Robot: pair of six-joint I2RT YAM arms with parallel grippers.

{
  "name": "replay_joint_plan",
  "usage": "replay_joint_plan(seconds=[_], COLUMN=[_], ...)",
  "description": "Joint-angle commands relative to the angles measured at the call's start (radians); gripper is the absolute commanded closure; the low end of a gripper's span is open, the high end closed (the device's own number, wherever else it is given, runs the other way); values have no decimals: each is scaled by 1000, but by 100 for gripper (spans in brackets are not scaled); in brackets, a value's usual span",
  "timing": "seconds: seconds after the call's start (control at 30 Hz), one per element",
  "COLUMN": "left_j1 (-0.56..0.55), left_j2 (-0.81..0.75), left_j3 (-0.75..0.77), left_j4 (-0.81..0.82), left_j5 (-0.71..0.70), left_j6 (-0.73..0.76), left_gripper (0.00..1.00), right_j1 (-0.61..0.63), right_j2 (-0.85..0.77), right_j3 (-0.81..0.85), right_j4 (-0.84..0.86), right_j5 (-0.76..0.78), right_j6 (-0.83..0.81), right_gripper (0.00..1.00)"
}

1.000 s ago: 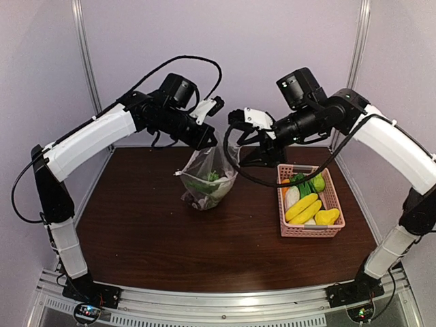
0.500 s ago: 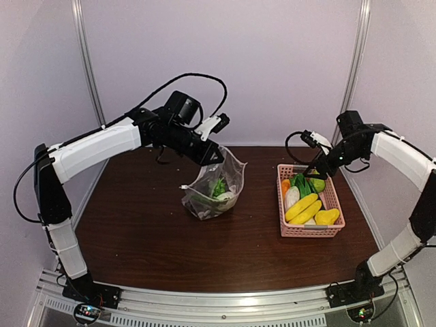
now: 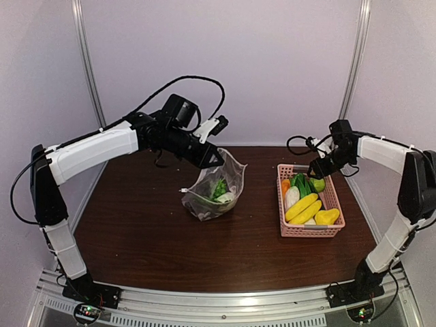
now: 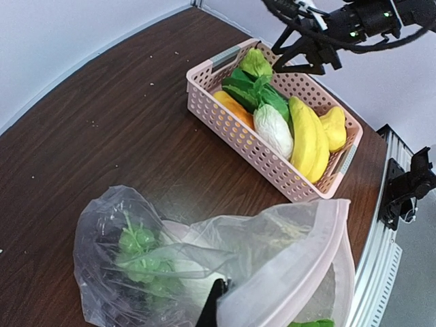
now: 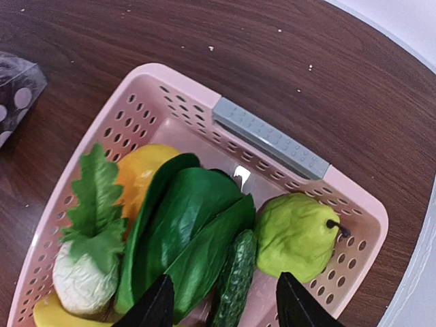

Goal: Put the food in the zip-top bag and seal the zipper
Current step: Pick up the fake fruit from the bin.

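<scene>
Left gripper (image 3: 215, 158): pressed together on the rim of the zip-top bag (image 3: 212, 191), holding its mouth up.
Bag: mid-tabletop (image 3: 150, 231), some green food inside.
Gap: bare wood between the bag and the pink basket (image 3: 312, 231).
Right gripper (image 5: 225, 289): spread over the basket's far end. The cucumber (image 5: 236, 269) is directly below, its long axis running between the fingers, with the leafy greens (image 5: 184, 231) to its left.

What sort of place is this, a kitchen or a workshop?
Probably a robotics test booth: left arm and right arm bolted to a table, plain walls with metal posts, toy food in a basket.
</scene>
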Motion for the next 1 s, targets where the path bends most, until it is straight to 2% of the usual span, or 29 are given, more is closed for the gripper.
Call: replay_joint_plan(seconds=[0.0,0.23,0.7,0.97], left_j1=[3,17,35,39], left_j2=[-44,-54,-51,-50], left_j3=[-14,-24,-26,-29], left_j4=[47,52,63,63], left_j5=[26,41,81,84], left_j6=[-12,-16,-34,-34], left_gripper=[100,100,100,100], right_j1=[-3,-8,-18,-41], right_j2=[94,172,202,302], right_j3=[69,124,133,190], right_j4=[50,73,77,74], right_j5=[142,206,287,241], right_j6=[63,79,110,117], right_gripper=[48,50,54,62])
